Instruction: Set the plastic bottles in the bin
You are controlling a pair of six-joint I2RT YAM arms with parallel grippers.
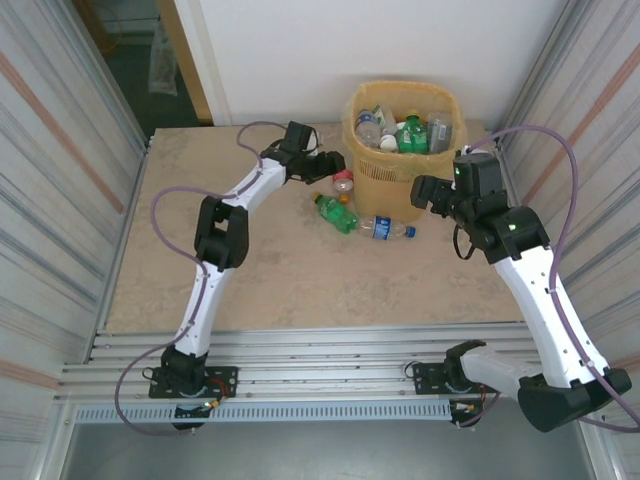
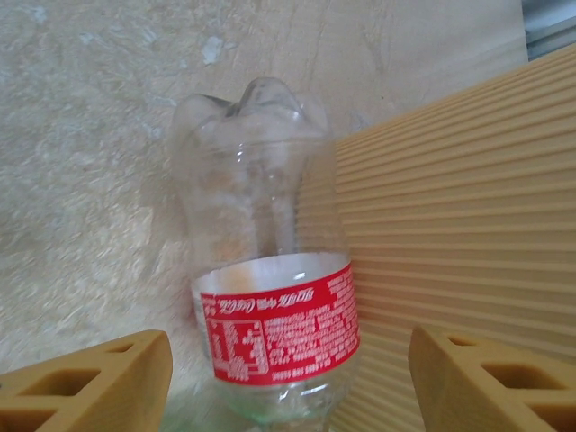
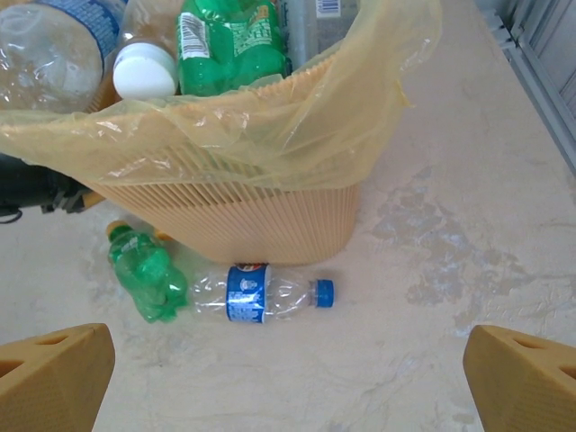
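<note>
Bin [image 1: 385,172] at 12 o'clock on the table [image 1: 280,290], liner folded over the rim; you see it heaped with bottles, a green one [image 1: 412,135] on top.

Three bottles lie on the table at the bin's foot:
- red-label bottle [image 1: 343,182] at the bin's 8 o'clock; clear, on its side
- green bottle [image 1: 336,212] at 7 o'clock from the bin, a little further out
- blue-label bottle [image 1: 385,228] at 6 o'clock from the bin; clear, blue cap pointing to 3 o'clock; its base meets the green one's base

Left gripper [image 1: 325,168] is low at 9 o'clock of the red-label bottle. In your left wrist view the gripper [image 2: 290,360] has one finger [image 2: 90,382] at 9 o'clock of the bottle [image 2: 270,297] and the other at 3 o'clock; a gap shows on each side, so the jaws are apart and not gripping. The bottle's base points away from the camera; the bin wall [image 2: 450,225] runs close along its 3 o'clock side; you cannot tell whether they touch.

Right gripper [image 1: 425,192] hangs above the table at the bin's 4 o'clock. In your right wrist view the gripper [image 3: 288,378] is spread wide with nothing between the fingers [image 3: 54,373]; the bin [image 3: 252,216] fills 12 o'clock, with the green bottle [image 3: 148,274] and blue-label bottle [image 3: 261,292] lying end to end below it.
</note>
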